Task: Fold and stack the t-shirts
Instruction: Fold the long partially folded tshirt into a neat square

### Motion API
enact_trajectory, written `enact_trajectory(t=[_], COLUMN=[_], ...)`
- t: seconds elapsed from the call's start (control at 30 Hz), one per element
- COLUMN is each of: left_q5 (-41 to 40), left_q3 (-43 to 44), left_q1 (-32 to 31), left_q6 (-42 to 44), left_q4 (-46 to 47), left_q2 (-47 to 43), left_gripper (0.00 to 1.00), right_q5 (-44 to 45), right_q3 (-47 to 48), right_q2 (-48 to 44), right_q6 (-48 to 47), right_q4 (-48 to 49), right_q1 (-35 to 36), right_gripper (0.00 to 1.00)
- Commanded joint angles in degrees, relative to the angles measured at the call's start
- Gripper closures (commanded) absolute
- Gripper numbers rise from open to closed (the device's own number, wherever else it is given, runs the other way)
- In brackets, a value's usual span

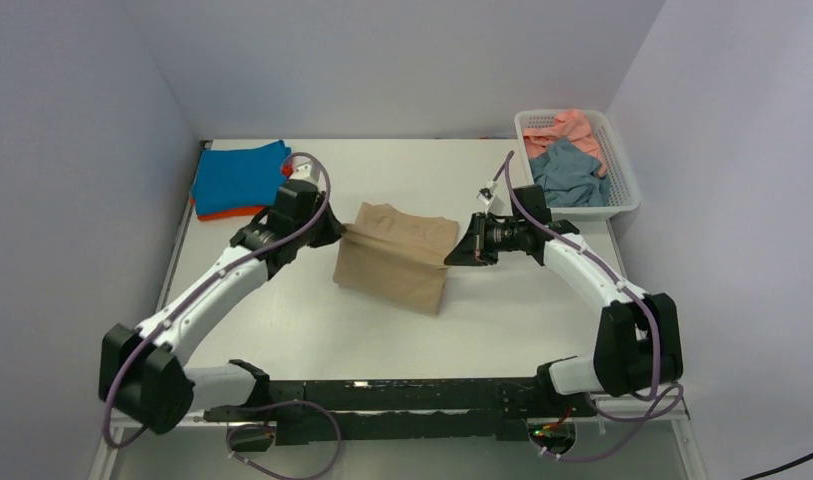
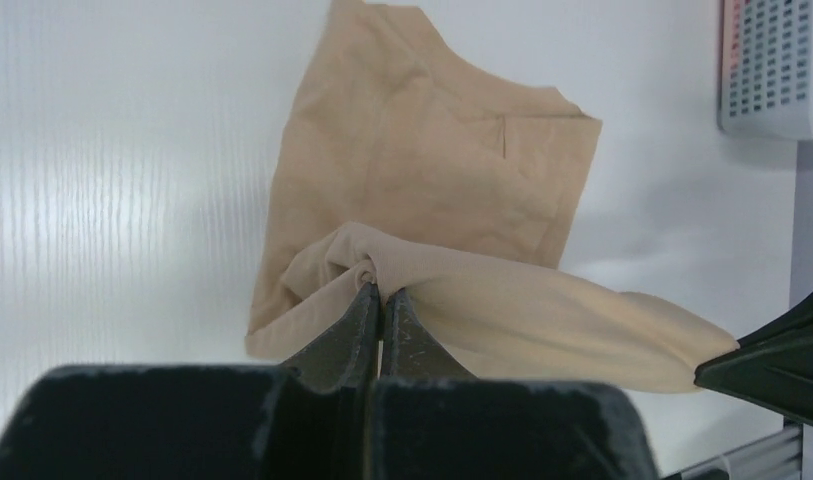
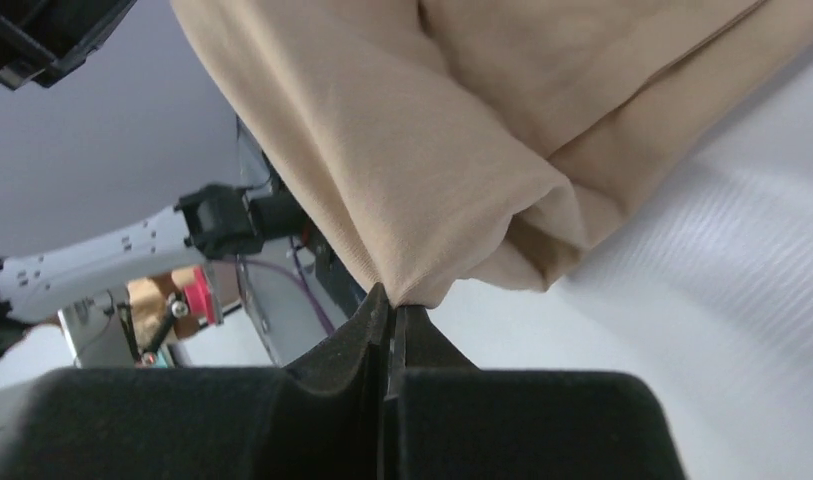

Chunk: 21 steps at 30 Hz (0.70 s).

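A tan-beige t-shirt (image 1: 397, 255) lies partly folded mid-table, one edge lifted between both grippers. My left gripper (image 1: 334, 232) is shut on its left corner, seen pinched in the left wrist view (image 2: 382, 290). My right gripper (image 1: 454, 255) is shut on its right corner, seen in the right wrist view (image 3: 390, 300). The shirt shows in the left wrist view (image 2: 432, 170) and in the right wrist view (image 3: 462, 140). A bright blue shirt (image 1: 237, 175) lies folded on an orange shirt (image 1: 222, 213) at the far left. A salmon pink shirt (image 1: 572, 125) and a dusty grey-blue shirt (image 1: 570, 175) lie in the basket.
The white lattice basket (image 1: 627, 195) stands at the far right, its corner also in the left wrist view (image 2: 772, 70). White walls enclose the table on three sides. A black rail (image 1: 402, 395) runs along the near edge between the arm bases.
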Motion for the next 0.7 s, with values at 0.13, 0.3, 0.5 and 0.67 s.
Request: enact_trajectory(t=[0.13, 0.3, 0.5, 0.67], left_q5=[-4.5, -3.9, -2.0, -1.5], left_q3=[13.5, 18.2, 23.9, 30.1], left_q1=[4.5, 5.2, 6.1, 6.8], left_q6=[4.1, 4.7, 6.0, 6.2], left_q4=[5.1, 6.2, 7.2, 5.8], left_q2=[17.5, 25.6, 34.0, 40.9], left_gripper=[1.0, 1.0, 1.0, 1.0], right_q5=[9.0, 9.7, 11.0, 10.7], right_q3=[6.0, 7.9, 9.4, 13.0], right_q2=[11.2, 17.5, 23.7, 29.7], right_q6=[1.0, 2.2, 2.4, 3.8], right_q4=[9.9, 15.3, 21.4, 28.1], right_q1=[-4.2, -5.8, -6.8, -8.1], right_gripper=[1.0, 1.0, 1.0, 0.96])
